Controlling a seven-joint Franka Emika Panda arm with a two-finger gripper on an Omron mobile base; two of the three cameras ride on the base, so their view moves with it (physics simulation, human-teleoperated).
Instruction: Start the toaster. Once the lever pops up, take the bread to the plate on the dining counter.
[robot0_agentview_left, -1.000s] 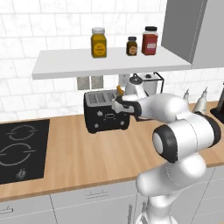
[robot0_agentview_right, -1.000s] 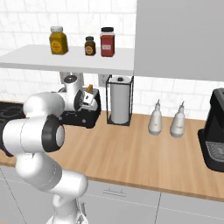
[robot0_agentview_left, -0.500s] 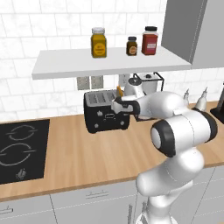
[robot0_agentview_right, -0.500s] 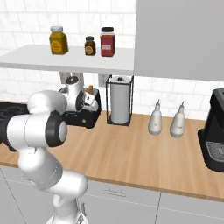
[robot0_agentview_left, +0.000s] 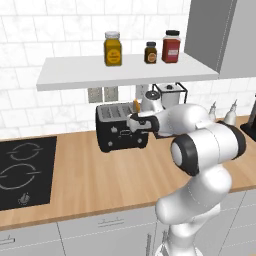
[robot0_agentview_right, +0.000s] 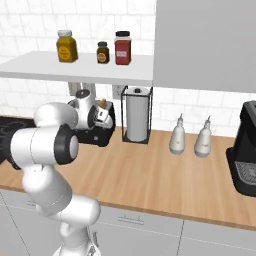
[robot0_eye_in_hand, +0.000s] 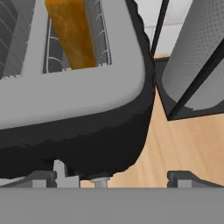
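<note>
The black toaster (robot0_agentview_left: 120, 131) with its grey slotted top stands on the wood worktop against the tiled wall. The bread (robot0_agentview_left: 136, 105) sits upright in its right-hand slot, its orange-brown crust poking up; in the hand view the bread (robot0_eye_in_hand: 70, 33) is seen from above inside the toaster (robot0_eye_in_hand: 87, 131). My gripper (robot0_agentview_left: 132, 123) hovers at the toaster's front right corner, open, with nothing held. In the hand view the gripper (robot0_eye_in_hand: 113, 179) stands wide, with small pale knobs (robot0_eye_in_hand: 100, 181) between its tips. The plate and the dining counter are out of view.
A paper-towel holder (robot0_agentview_right: 137, 116) stands just right of the toaster. Above is a white shelf (robot0_agentview_left: 125, 72) with three jars. A black cooktop (robot0_agentview_left: 22, 170) lies at the left. Two pale bottles (robot0_agentview_right: 177, 140) and a black coffee machine (robot0_agentview_right: 245, 155) stand at the right.
The hand has crept slightly left and down toward the toaster's front. The jaws stay open and the bread stays in its slot.
</note>
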